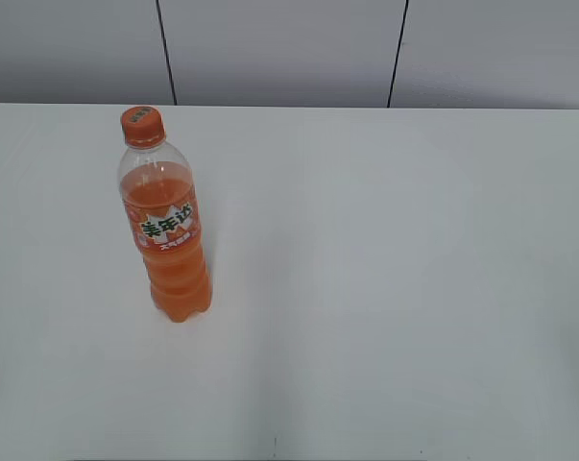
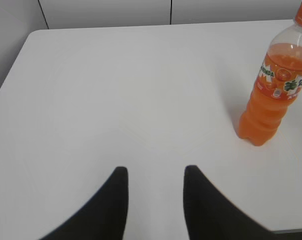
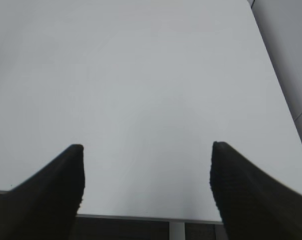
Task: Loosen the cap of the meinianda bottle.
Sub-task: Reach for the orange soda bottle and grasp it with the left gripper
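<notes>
One meinianda bottle (image 1: 166, 226) upright on worktop (image 1: 385, 288), nine o'clock; one cap (image 1: 142, 125) apparently seated. Left fingers (image 2: 118, 192) apart, right fingers (image 3: 70, 175) wide apart, both empty.

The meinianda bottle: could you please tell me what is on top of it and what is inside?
An orange cap sits on the meinianda bottle, nothing gripping it. Inside, orange liquid fills it to the shoulder, clear above. The label hides the liquid behind it.

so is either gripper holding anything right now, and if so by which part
Nothing is held. The left gripper and right gripper are both open over bare table; the meinianda bottle stands untouched, cap on.
</notes>
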